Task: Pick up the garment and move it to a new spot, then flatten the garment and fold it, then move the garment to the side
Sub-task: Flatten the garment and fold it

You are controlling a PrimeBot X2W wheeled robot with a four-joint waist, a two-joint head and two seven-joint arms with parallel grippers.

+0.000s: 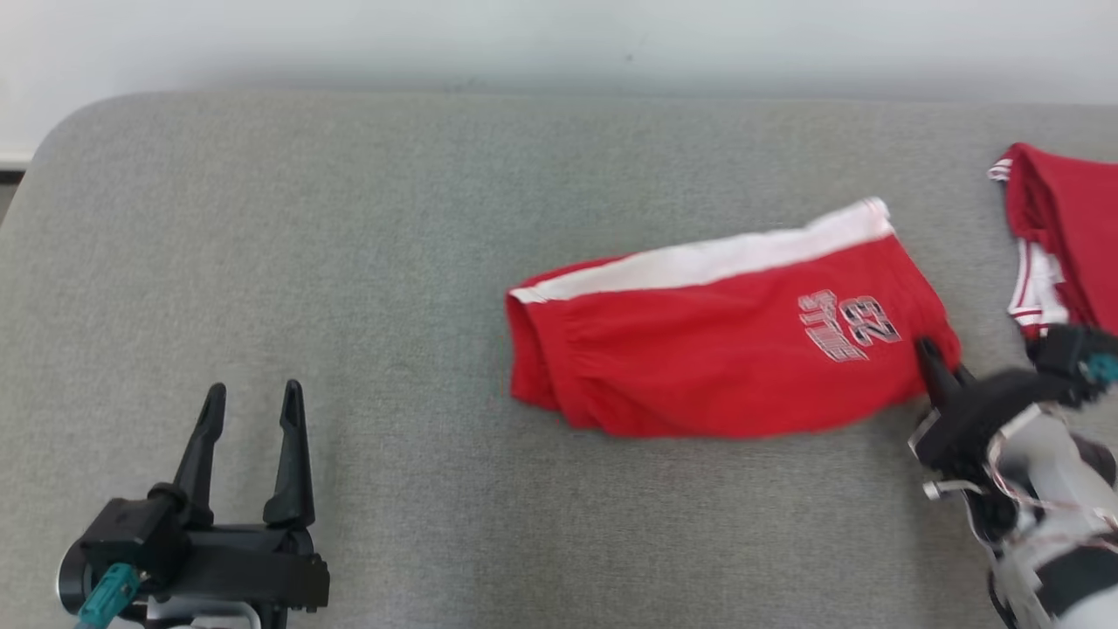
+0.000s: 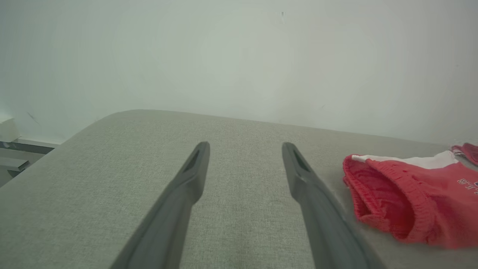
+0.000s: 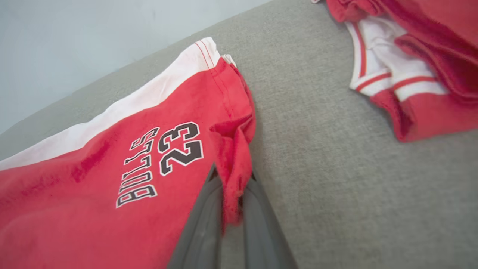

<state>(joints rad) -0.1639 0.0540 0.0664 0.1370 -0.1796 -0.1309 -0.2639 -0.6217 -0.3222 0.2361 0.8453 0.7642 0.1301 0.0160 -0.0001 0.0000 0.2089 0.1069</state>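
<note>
Your right hand [image 1: 930, 354] is clamped on a corner of the shorts [image 1: 725, 341], which lie right of centre on the worktop [image 1: 349, 262], left hand [image 1: 254, 389] spread and idle, so I'd call this the pick-and-move step, and next you drag them a little to the right along the worktop.

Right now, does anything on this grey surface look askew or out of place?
One corner of the red shorts is bunched up, pinched in the shut right pincer. A second red garment lies folded at the grey surface's right edge.
</note>
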